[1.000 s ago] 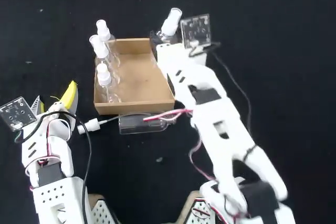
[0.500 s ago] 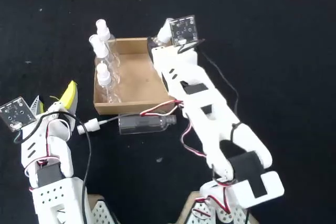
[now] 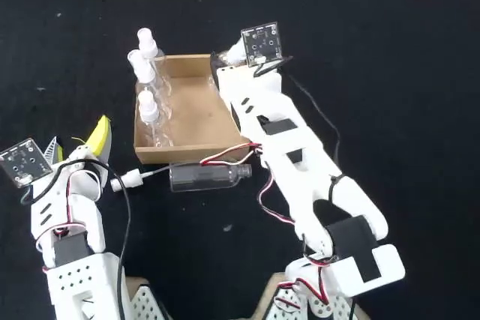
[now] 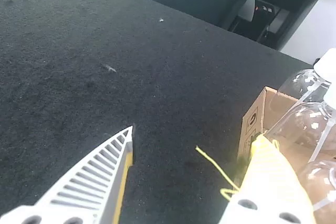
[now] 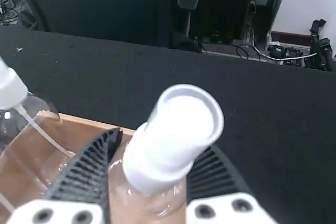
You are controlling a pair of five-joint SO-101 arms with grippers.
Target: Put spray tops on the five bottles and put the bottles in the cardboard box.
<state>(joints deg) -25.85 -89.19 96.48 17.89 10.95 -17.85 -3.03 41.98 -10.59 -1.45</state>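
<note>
The cardboard box (image 3: pixel 196 114) sits mid-table with three spray-topped bottles (image 3: pixel 148 106) upright along its left wall. My right gripper (image 3: pixel 225 61) is shut on a fourth bottle with a white spray top (image 5: pixel 176 135), held upright over the box's far right corner (image 5: pixel 79 129). A capless clear bottle (image 3: pixel 208 176) lies on its side in front of the box. Beside it lies a loose spray top (image 3: pixel 129 180) with its tube. My left gripper (image 3: pixel 79 140) stands open left of the box, nothing between its fingers (image 4: pixel 105 182). The left wrist view catches the box corner (image 4: pixel 254 119) and bottles (image 4: pixel 307 124).
The table is covered in black cloth (image 3: pixel 390 73). Open cloth lies to the right of the right arm and along the far side. A red and white cable (image 3: pixel 225 159) hangs from the right arm over the box's front edge.
The right arm has swung left and carried its bottle down toward the box's far right corner. The left arm, lying bottle and loose spray top have not moved.
</note>
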